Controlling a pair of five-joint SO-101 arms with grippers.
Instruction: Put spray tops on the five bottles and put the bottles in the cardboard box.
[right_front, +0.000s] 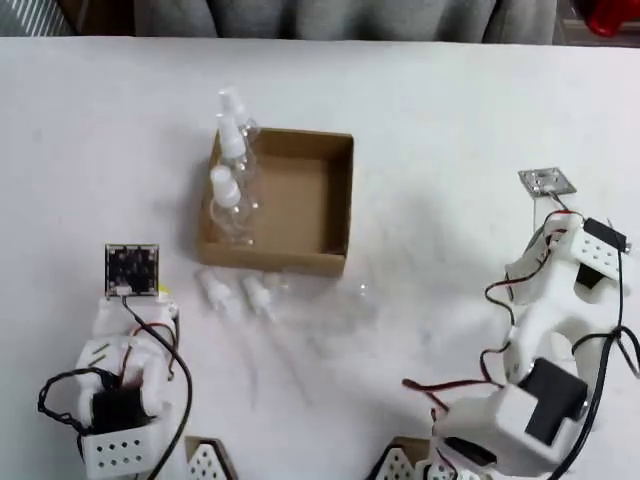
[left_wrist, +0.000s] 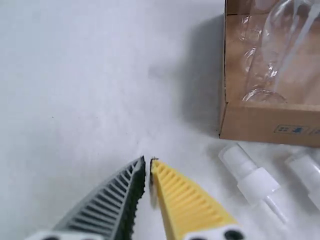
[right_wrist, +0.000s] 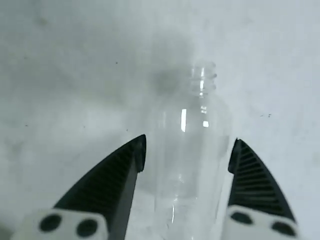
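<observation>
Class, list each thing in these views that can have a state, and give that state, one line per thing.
cardboard box, open, bottles inside.
bottles in the box, spray tops on.
loose spray tops, unattached, lying on the table.
bare bottle, no spray top, between the right tool's jaws, not gripped.
left tool, shut, empty.
right tool, open.

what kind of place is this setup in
Probably a robotics test bench rather than a real packing line: a plain white table with the left arm and right arm at its near edge, plus a staged cardboard box and loose spray tops.
</observation>
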